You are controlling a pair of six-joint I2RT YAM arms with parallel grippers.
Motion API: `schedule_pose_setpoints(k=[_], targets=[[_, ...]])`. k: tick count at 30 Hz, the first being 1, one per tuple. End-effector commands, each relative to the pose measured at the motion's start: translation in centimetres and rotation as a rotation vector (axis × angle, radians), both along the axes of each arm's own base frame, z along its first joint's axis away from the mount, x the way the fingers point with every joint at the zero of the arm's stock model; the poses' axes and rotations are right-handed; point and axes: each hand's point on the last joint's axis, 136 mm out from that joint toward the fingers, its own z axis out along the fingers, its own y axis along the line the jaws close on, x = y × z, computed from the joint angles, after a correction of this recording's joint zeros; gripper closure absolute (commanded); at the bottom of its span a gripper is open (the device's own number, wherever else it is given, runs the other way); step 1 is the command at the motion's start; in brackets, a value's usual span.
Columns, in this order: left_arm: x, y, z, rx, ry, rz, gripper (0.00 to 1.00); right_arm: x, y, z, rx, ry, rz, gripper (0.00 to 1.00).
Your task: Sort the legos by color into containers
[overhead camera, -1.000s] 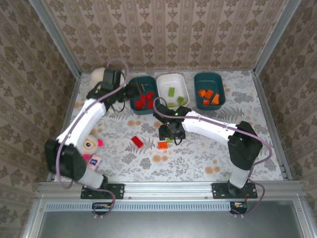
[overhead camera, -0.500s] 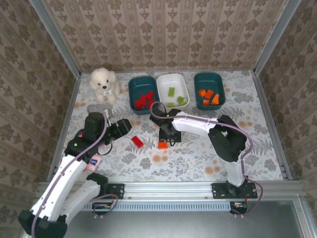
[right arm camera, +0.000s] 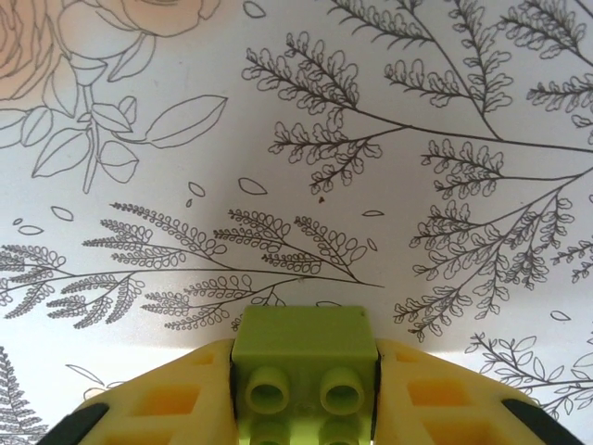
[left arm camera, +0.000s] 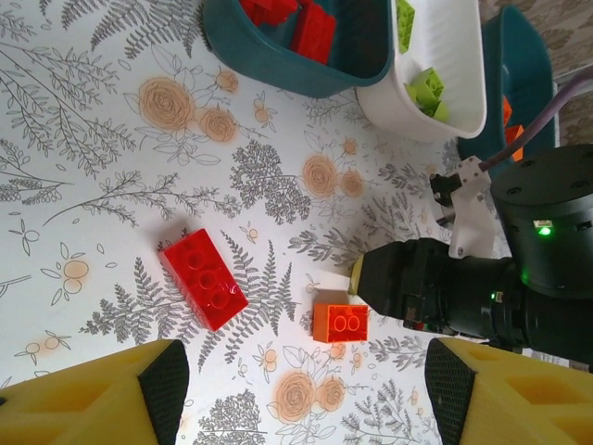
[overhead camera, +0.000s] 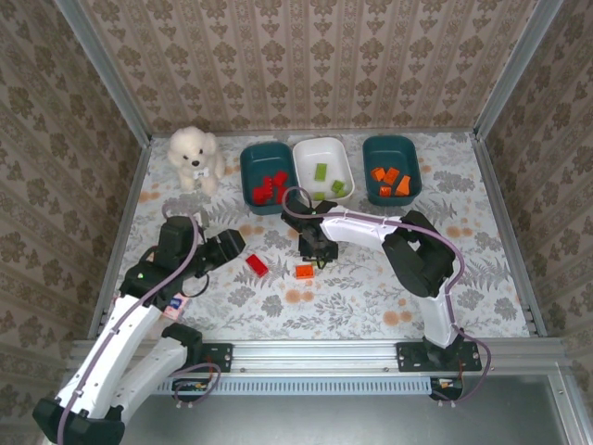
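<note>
**Top view.** Three tubs stand in a row against the far wall: the teal tub of red bricks (overhead camera: 246, 171), the white tub (overhead camera: 323, 141) holding green ones, and the teal tub of orange bricks (overhead camera: 392, 139). A plush dog (overhead camera: 193, 156) sits at the far-left corner. The counter (overhead camera: 491, 241) is bare to the right of the right arm. At mid-counter a red brick (overhead camera: 257, 265) and an orange brick (overhead camera: 304, 271) lie apart, between the left claw (overhead camera: 232, 244) and the right claw (overhead camera: 317, 250).

**Left wrist view.** The left claw's yellow fingers (left arm camera: 93, 399) are spread wide with nothing between them. The red brick lies flat ahead, and the orange brick lies just beside the right claw's tip.

**Right wrist view.** The right claw's fingers (right arm camera: 167, 399) are closed on a lime green brick (right arm camera: 304, 357), its studs toward the camera, over bare printed counter.
</note>
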Motion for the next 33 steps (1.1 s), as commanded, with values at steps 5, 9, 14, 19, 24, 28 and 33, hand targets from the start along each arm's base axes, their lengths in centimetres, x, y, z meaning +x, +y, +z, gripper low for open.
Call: schedule_pose_setpoints(k=[5, 9, 14, 19, 24, 28, 33], targets=[[0.3, -0.5, -0.4, 0.003, 0.012, -0.010, 0.29, 4.4, -1.4, 9.5, -0.003, -0.235, 0.047, 0.70], [0.7, -0.7, -0.6, 0.005, 0.017, -0.008, 0.29, 8.9, -3.1, 12.9, 0.003, -0.323, 0.023, 0.69], [0.8, -1.4, -0.6, 0.020, 0.023, -0.035, 0.29, 15.8, -4.8, 14.0, 0.027, -0.378, -0.030, 0.69], [0.8, -1.4, -0.6, 0.032, 0.029, -0.028, 0.29, 21.6, -5.6, 11.9, 0.037, -0.380, -0.079, 0.70], [0.6, -0.9, -0.5, 0.044, 0.030, -0.009, 0.29, 25.4, -6.7, 9.9, 0.039, -0.400, -0.132, 0.69], [0.4, -0.4, -0.4, 0.047, 0.024, 0.013, 0.29, 26.6, -8.2, 7.7, 0.011, -0.382, -0.183, 0.69], [0.1, -0.1, -0.4, 0.051, 0.027, 0.030, 0.29, 27.5, -8.4, 5.5, 0.009, -0.372, -0.177, 0.68]])
